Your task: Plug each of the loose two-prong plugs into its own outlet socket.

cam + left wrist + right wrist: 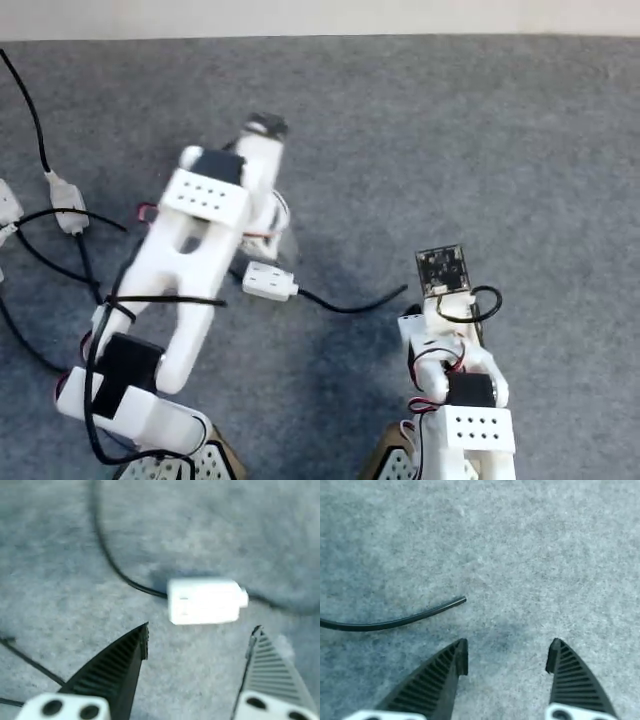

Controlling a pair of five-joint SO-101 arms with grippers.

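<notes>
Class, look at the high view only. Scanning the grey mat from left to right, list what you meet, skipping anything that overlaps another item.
White piece at the edge → small white plug → white block → black cable trailing from it → right arm.

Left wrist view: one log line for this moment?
left gripper open near white connector | right gripper open near cable end

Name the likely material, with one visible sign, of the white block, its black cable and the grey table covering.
White block: probably moulded plastic, smooth, rounded edges. Black cable: likely rubber or vinyl, curves loosely. Grey table covering: seemingly felt or carpet, fuzzy, matte.
</notes>
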